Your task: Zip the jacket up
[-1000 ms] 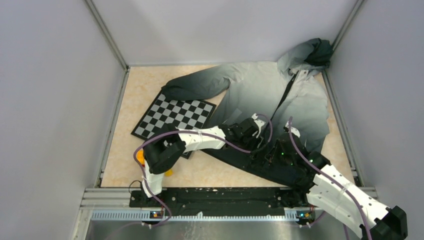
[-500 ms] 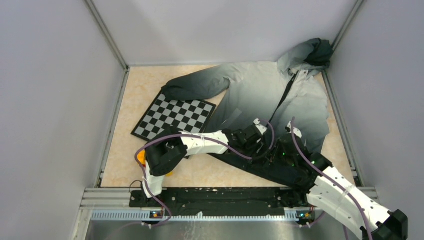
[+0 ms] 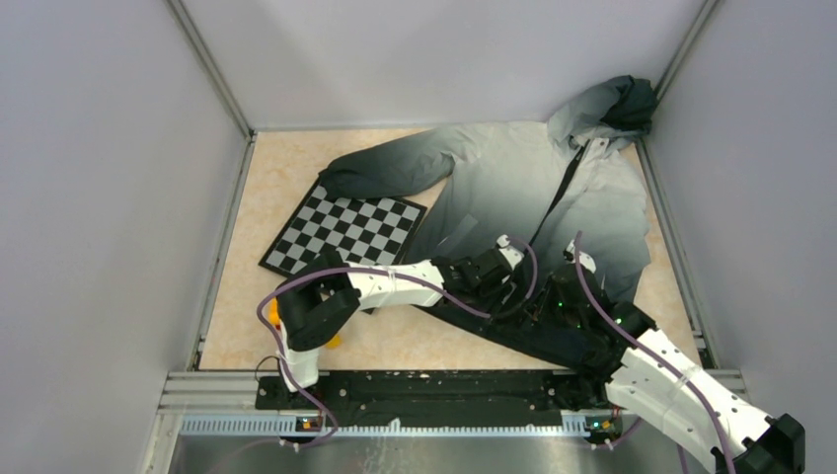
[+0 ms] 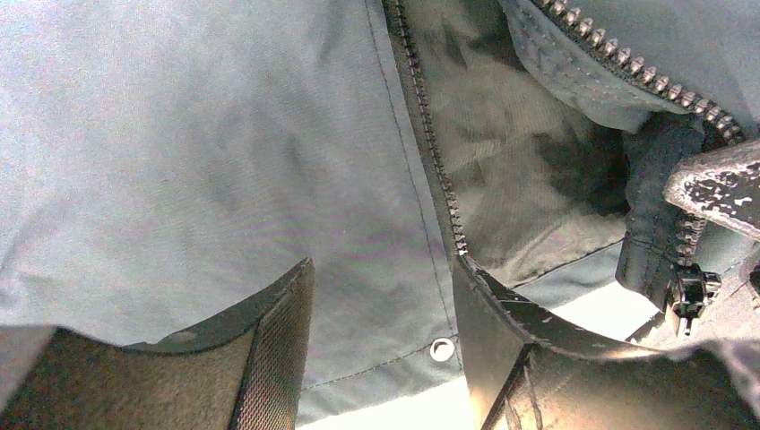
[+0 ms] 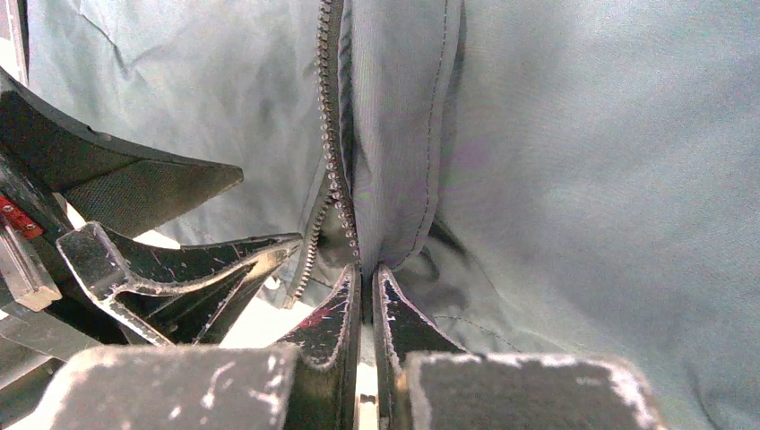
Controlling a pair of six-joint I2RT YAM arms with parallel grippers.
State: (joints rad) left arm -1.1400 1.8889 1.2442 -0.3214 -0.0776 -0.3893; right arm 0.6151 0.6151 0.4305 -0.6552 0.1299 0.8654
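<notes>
The jacket lies spread on the table, filling its right half. Its hood is bunched in the far right corner and its hem is drawn toward the near edge, under both wrists. The fabric runs from pale grey at the hood and shoulders to black at the hem. One sleeve reaches left and ends just beside the far corner of the checkerboard. The zipper shows as a dark line down the front from the collar. Near the hem, on my wrist feeds, the two rows of teeth stand apart — the front is open there.

My left gripper has its jaws at a moderate spread with nothing clamped between them. They straddle the hem edge of one front panel, where a row of teeth runs down between the two fingers and a small metal snap sits in the gap. I cannot tell whether the pads touch the cloth.

My right gripper is closed down to a sliver. The folded edge of the other panel runs straight into its tips, so I read it as pinching the jacket at the zipper's lower end. In the left wrist view the slider hangs just below one right finger — beside dark bunched fabric.
</notes>
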